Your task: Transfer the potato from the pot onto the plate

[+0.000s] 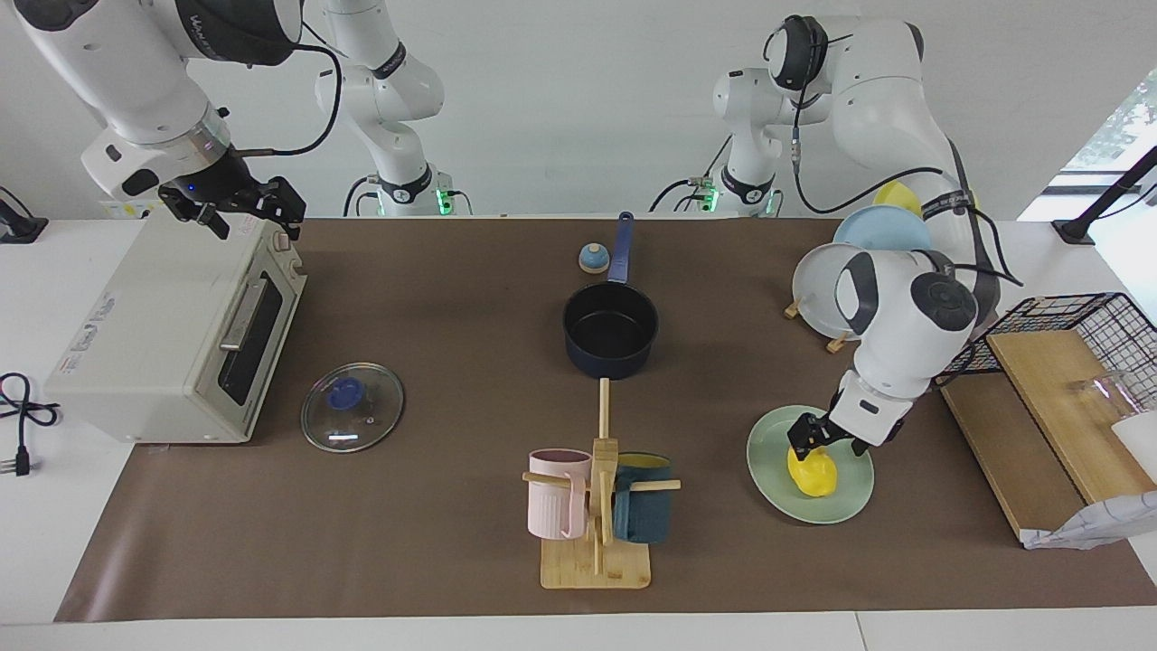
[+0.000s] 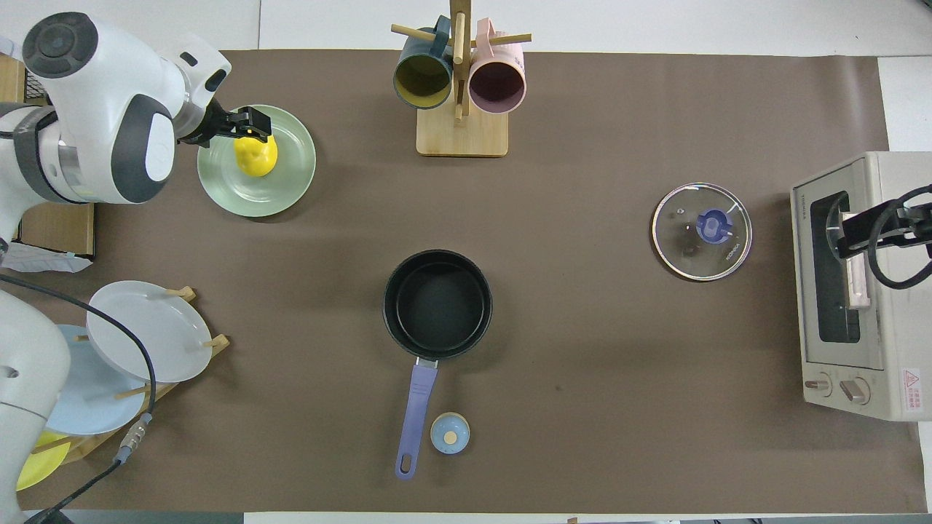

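Note:
The yellow potato (image 1: 812,474) (image 2: 256,155) lies on the mint-green plate (image 1: 777,493) (image 2: 247,196), near the left arm's end of the table. My left gripper (image 1: 807,440) (image 2: 251,125) is open and empty, just above the potato and clear of it. The navy pot (image 1: 610,330) (image 2: 437,304) stands empty at mid-table, its blue handle pointing toward the robots. My right gripper (image 1: 244,212) (image 2: 844,236) is open and waits in the air over the toaster oven.
A toaster oven (image 1: 172,334) stands at the right arm's end, with a glass lid (image 1: 352,407) beside it. A mug rack (image 1: 597,506) stands farther out than the pot. A dish rack holds a grey plate (image 1: 818,289). A wire basket (image 1: 1076,334) stands beside the green plate.

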You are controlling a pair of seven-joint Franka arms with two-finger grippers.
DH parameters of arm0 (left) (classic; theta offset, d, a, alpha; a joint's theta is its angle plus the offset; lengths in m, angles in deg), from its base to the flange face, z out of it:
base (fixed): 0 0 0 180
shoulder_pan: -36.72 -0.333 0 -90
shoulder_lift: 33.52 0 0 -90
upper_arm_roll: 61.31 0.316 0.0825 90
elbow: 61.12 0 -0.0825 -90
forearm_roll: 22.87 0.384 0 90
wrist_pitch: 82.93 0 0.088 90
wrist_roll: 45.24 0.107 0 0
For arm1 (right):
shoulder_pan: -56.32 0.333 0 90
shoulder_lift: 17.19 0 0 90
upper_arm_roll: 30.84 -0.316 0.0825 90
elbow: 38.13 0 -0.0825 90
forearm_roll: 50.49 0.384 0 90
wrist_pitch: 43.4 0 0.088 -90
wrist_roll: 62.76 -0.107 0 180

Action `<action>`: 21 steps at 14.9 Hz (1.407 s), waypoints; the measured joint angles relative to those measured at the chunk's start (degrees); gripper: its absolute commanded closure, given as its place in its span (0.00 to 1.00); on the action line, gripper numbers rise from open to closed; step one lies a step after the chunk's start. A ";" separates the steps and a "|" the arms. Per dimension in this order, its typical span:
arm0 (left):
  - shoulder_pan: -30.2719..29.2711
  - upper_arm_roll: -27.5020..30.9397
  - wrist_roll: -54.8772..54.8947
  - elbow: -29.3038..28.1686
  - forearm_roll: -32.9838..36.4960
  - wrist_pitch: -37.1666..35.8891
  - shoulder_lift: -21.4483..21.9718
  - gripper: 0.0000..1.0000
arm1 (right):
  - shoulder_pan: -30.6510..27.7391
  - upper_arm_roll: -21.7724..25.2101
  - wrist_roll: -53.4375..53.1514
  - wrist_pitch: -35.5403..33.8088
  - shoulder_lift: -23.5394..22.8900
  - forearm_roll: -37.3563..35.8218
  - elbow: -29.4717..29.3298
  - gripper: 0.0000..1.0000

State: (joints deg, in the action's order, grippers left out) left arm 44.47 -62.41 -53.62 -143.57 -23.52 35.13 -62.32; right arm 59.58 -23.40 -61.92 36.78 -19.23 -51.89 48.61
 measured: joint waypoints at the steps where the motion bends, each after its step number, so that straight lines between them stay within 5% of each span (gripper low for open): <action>1: -0.13 0.03 0.00 0.25 0.00 -2.60 2.21 0.00 | -0.02 0.44 -0.90 0.50 0.00 0.58 0.00 0.00; 11: -0.75 0.11 0.00 -0.05 0.00 -26.65 22.37 0.00 | -0.07 1.58 -1.38 1.02 1.04 2.04 -0.06 0.00; 14: -0.75 0.11 0.00 -4.98 0.00 -28.28 26.83 0.00 | -0.07 1.56 -1.38 1.67 1.06 2.10 -0.05 0.00; 18: -0.76 0.69 0.00 -9.92 0.01 -24.24 29.60 0.00 | -0.07 1.56 -1.38 1.67 1.06 2.11 0.00 0.00; 21: -0.76 2.21 0.37 -8.27 0.01 -29.22 29.61 0.00 | -0.07 1.56 -1.38 1.67 1.06 2.11 0.00 0.00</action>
State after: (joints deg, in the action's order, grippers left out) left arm 43.71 -60.20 -53.25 -151.85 -23.51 5.92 -32.71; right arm 59.51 -21.84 -63.30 38.45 -18.17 -49.78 48.61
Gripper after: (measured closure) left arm 0.000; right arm 0.000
